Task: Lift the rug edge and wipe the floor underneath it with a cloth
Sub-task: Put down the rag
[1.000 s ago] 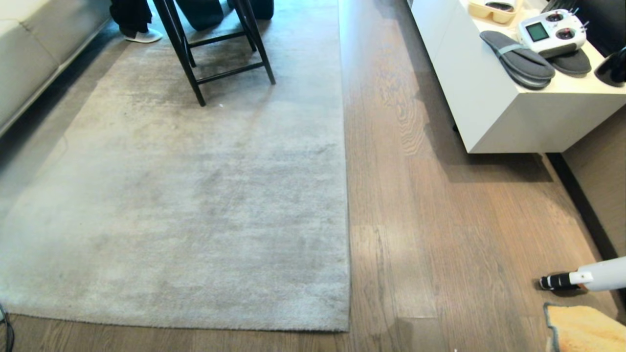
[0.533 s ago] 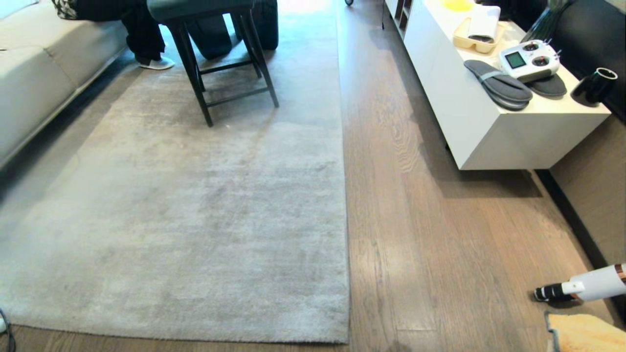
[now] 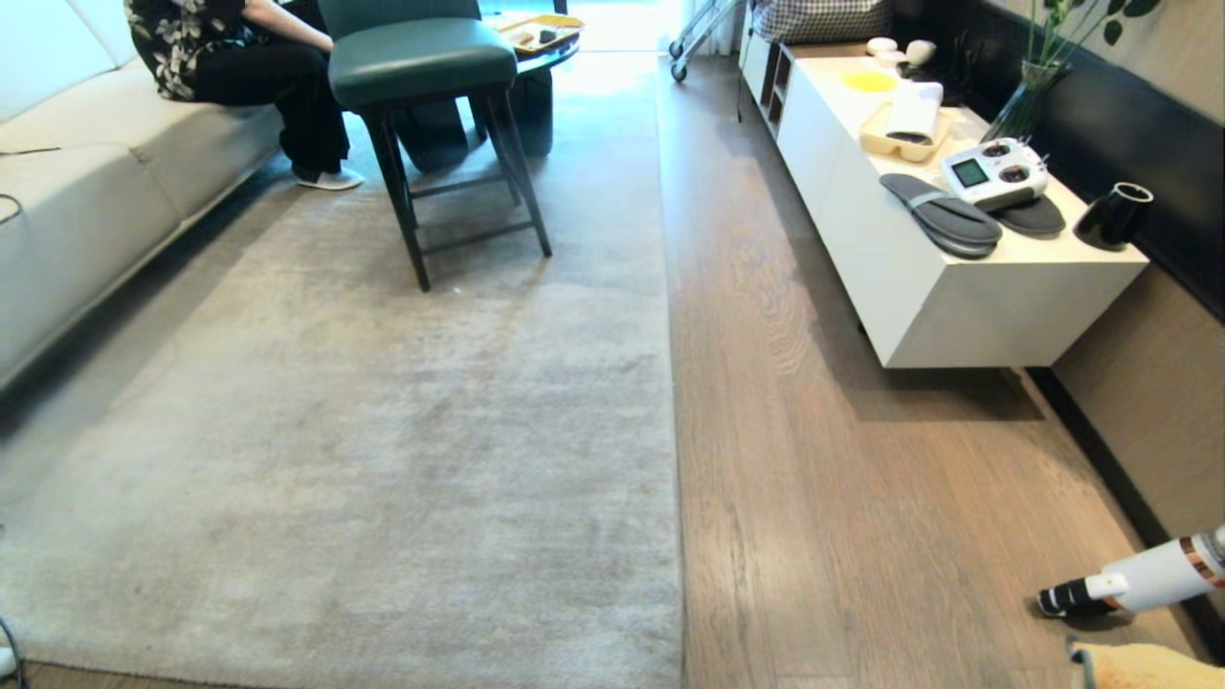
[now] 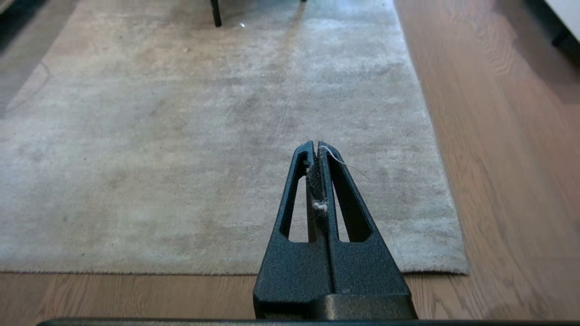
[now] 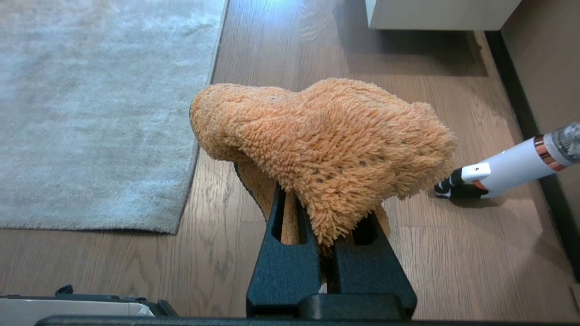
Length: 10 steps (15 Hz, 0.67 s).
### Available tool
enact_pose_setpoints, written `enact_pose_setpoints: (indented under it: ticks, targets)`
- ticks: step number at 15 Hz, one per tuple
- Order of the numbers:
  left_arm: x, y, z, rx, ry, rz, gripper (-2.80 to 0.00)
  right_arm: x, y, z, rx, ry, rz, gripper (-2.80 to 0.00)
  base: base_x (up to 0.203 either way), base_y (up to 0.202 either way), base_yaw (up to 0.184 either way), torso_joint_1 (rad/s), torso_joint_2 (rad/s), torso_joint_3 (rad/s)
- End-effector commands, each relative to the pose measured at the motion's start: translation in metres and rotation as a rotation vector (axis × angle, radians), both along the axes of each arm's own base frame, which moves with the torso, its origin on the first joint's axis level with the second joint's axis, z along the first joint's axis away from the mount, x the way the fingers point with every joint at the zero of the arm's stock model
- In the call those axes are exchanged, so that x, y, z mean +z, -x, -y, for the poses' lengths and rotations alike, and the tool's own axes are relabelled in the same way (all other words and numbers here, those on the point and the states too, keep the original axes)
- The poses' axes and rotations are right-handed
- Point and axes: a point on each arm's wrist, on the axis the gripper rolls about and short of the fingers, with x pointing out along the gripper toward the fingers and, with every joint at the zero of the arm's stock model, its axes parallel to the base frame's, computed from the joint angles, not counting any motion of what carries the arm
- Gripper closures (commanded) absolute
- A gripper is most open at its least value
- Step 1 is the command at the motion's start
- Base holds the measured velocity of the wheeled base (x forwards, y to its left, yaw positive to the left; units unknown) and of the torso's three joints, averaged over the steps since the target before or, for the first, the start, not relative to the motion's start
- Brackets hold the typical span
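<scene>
While no legible writing appears, the rug edge [image 3: 678, 478] lies flat and straight beside a broad strip of bare floor [image 3: 861, 498]. Right tool [image 5: 324, 199] grips the cloth [image 5: 326, 140] above that floor; left tool [image 4: 316, 149] closed, empty, over the rug.

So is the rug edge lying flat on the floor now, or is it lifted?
Flat. The rug edge lies straight on the floor with no backing showing, and the shut left end effector hangs above it, holding nothing.

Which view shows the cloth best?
The right wrist view: the cloth fills its centre, clamped in the right gripper's jaws. The head view catches only a corner; the left wrist view shows none.
</scene>
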Motion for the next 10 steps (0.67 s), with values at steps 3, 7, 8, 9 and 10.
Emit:
enact_pose_setpoints:
  ticks: [3, 7, 8, 9, 10]
  targets:
    - [0.0000, 0.0000, 0.0000, 0.000, -0.002, 0.000, 0.00, 0.0000, -0.0001, 0.0000, -0.001, 0.001, -0.002, 0.00, 0.000, 0.000, 0.000, 0.002, 0.00, 0.208]
    - [0.0000, 0.0000, 0.0000, -0.001, -0.005, 0.000, 0.00, 0.0000, -0.0001, 0.0000, 0.001, 0.001, -0.002, 0.00, 0.000, 0.000, 0.000, 0.002, 0.00, 0.114]
    - [0.0000, 0.0000, 0.0000, -0.001, -0.008, 0.000, 0.00, 0.0000, -0.0001, 0.0000, -0.001, 0.001, -0.002, 0.00, 0.000, 0.000, 0.000, 0.002, 0.00, 0.045]
    - [0.0000, 0.0000, 0.0000, -0.001, -0.008, 0.000, 0.00, 0.0000, -0.0001, 0.0000, -0.001, 0.001, -0.002, 0.00, 0.000, 0.000, 0.000, 0.000, 0.00, 0.000]
    - [-0.0002, 0.0000, 0.0000, -0.001, -0.008, -0.002, 0.00, 0.0000, -0.0001, 0.0000, 0.001, 0.001, -0.002, 0.00, 0.000, 0.000, 0.000, 0.000, 0.00, 0.000]
